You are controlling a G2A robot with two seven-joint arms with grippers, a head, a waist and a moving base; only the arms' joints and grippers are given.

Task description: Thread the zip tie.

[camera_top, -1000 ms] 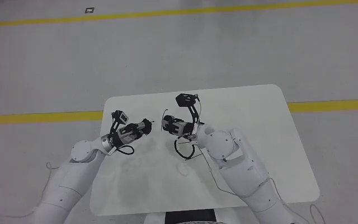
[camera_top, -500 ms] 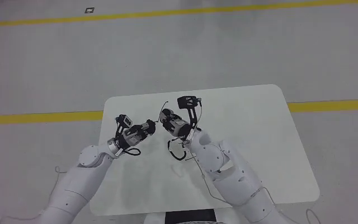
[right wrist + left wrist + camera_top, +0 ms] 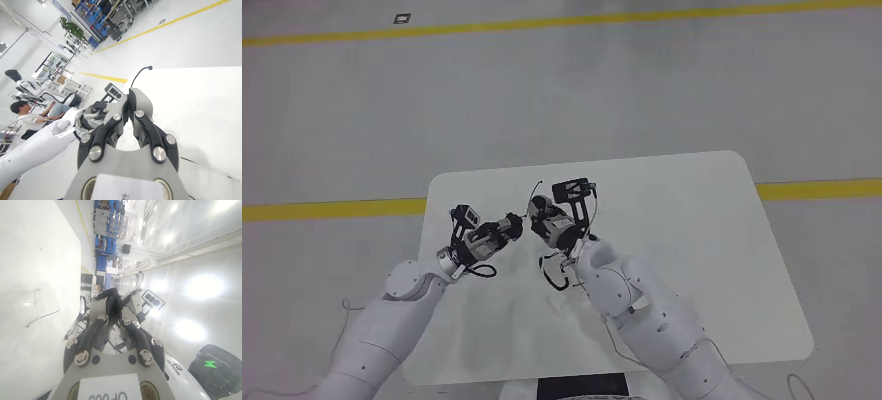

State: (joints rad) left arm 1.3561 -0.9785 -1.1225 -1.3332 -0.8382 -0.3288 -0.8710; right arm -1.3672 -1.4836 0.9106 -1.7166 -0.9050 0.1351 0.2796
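The zip tie (image 3: pixel 137 73) curves up from the right gripper (image 3: pixel 129 92), whose fingers are pressed together on its strap. The top view has the left gripper (image 3: pixel 514 225) almost tip to tip with it, fingers closed; contents unclear. Below lies a white table (image 3: pixel 692 220), on a grey floor with yellow lines (image 3: pixel 342 210).

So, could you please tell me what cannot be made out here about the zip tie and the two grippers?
Right wrist view: the lower length of the zip tie, hidden between the shut fingers of the right gripper.
Left wrist view: whether the left gripper holds anything; its dark pads hide the gap.
Top view: whether the zip tie touches the left gripper; too small.
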